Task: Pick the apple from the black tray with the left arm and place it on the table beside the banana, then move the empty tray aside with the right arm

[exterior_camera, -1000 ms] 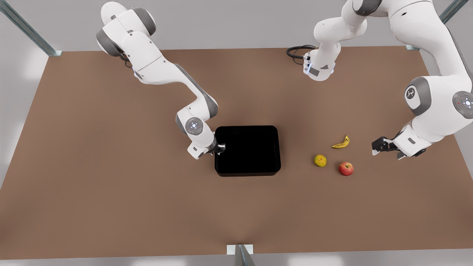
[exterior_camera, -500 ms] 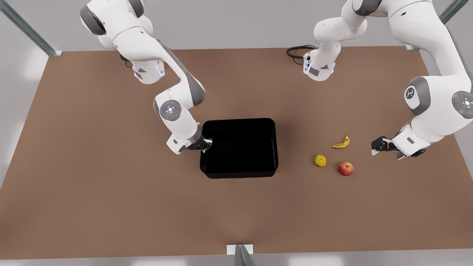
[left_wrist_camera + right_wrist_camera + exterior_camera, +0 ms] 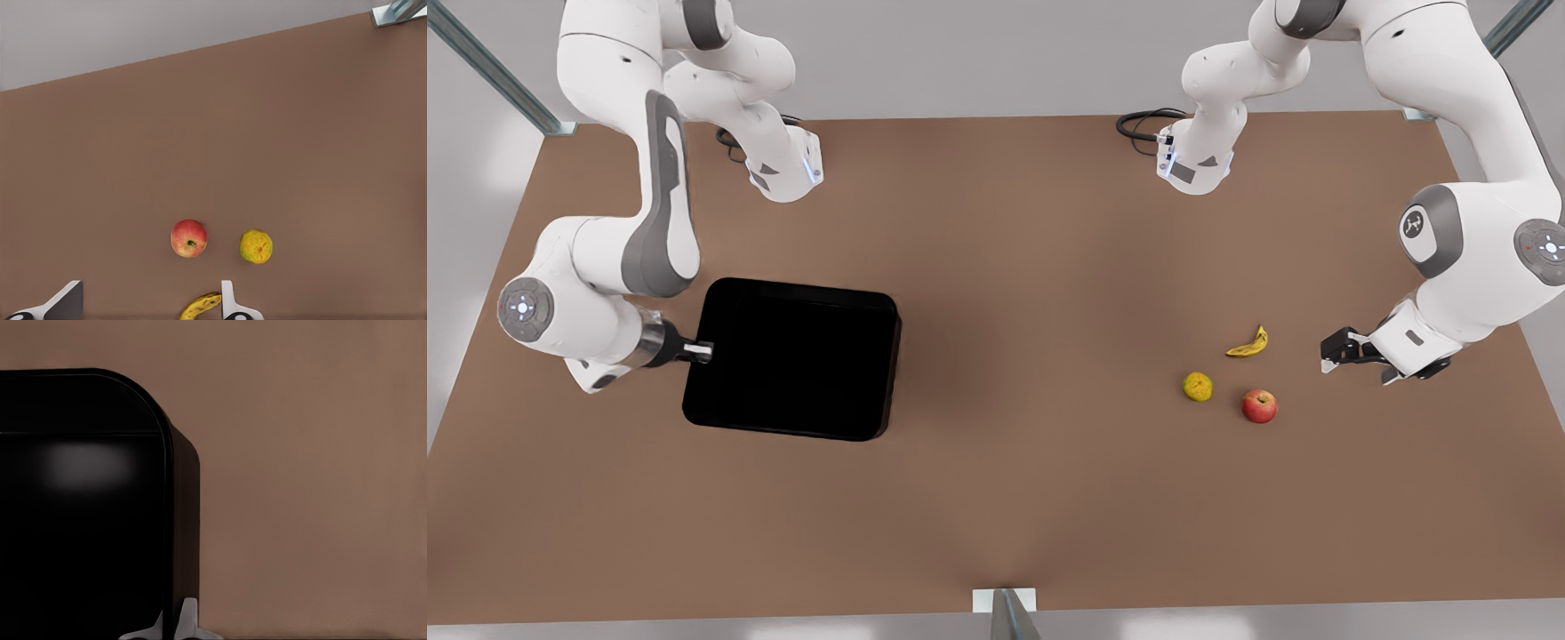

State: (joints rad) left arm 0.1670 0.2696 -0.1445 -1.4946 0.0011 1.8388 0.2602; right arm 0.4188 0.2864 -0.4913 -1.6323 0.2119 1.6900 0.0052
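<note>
Brown table (image 3: 996,498) seen bearing black tray (image 3: 791,360) toward one side edge; banana (image 3: 1248,344), apple (image 3: 1259,406), yellow-green fruit (image 3: 1198,387) clustered toward opposite edge.

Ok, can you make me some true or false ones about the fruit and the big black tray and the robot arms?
1. The apple lies inside the black tray. False: it sits on the table, near the banana.
2. The right end effector is shut on the tray's rim. True.
3. The left end effector holds the banana. False: it is open and holds nothing, beside the fruit.
4. A yellow-green round fruit sits close to the apple. True.
5. The tray stands right next to the fruit. False: it is far off, toward the front view's left.
</note>
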